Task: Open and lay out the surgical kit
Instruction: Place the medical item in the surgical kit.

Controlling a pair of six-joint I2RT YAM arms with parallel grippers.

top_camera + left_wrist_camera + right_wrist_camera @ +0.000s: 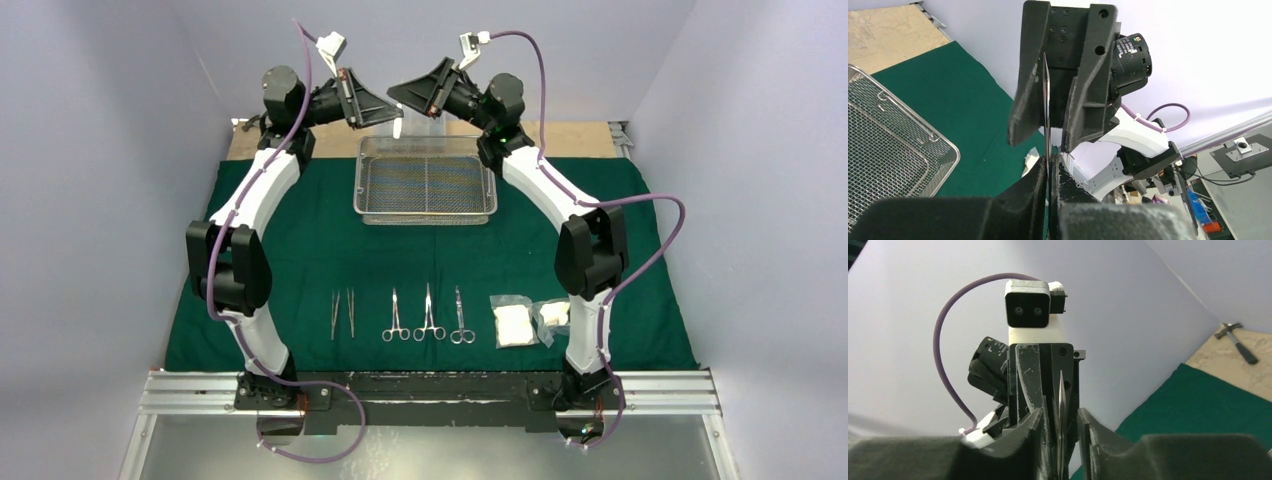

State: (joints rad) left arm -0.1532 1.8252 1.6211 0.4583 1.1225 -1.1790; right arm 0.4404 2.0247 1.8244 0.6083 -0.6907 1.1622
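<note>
**Top external view: mid-air hand-over above the tray, with a drop as the main hazard**

On the left, the left gripper is clamped shut around the middle of a thin steel instrument, which is seen edge-on in the left wrist view. One end reaches into the right gripper. Its jaws stand narrowly apart around the steel, and whether either pad touches it cannot be told. The exchange is held high over the far edge of the wire-mesh tray, which sits on the dark green cloth. Along the near side of the cloth, two tweezers, three scissors-like instruments and the gauze packets are laid in a row.

Only a short length of smooth, slim steel appears to be gripped, so the piece could pivot or slip when carried. It could then fall into the tray or onto the cloth away from the row. If the right arm were drawn back at an angle, the instrument could be caught by a finger and twisted out of the left grip. A careless descent beside the tweezers could also knock the pieces already laid.
</note>
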